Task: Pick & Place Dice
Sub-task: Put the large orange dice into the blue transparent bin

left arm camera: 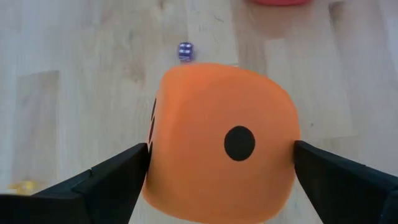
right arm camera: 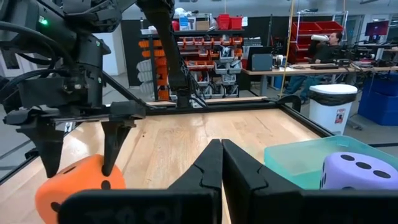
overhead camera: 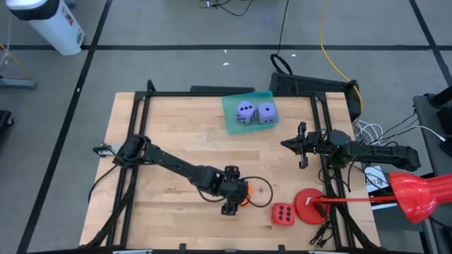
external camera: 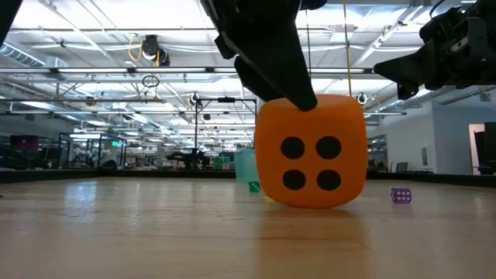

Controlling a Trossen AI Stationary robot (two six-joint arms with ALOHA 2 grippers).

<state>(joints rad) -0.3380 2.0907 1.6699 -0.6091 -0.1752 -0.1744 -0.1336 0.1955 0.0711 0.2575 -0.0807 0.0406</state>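
Your left gripper (left arm camera: 217, 171) has its jaws wide, flanking the orange die (left arm camera: 221, 143); it looks soft and light, so squeeze opposite flat faces gently.

Orange die (left arm camera: 217, 149) with black pips; lavender dice (overhead camera: 255, 111), teal tray (overhead camera: 229, 113).

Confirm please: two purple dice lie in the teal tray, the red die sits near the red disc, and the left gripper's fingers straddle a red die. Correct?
Not quite. The die between the left gripper fingers is the orange die, as the left wrist view shows. The purple dice in the teal tray and the red die by the red disc are right.
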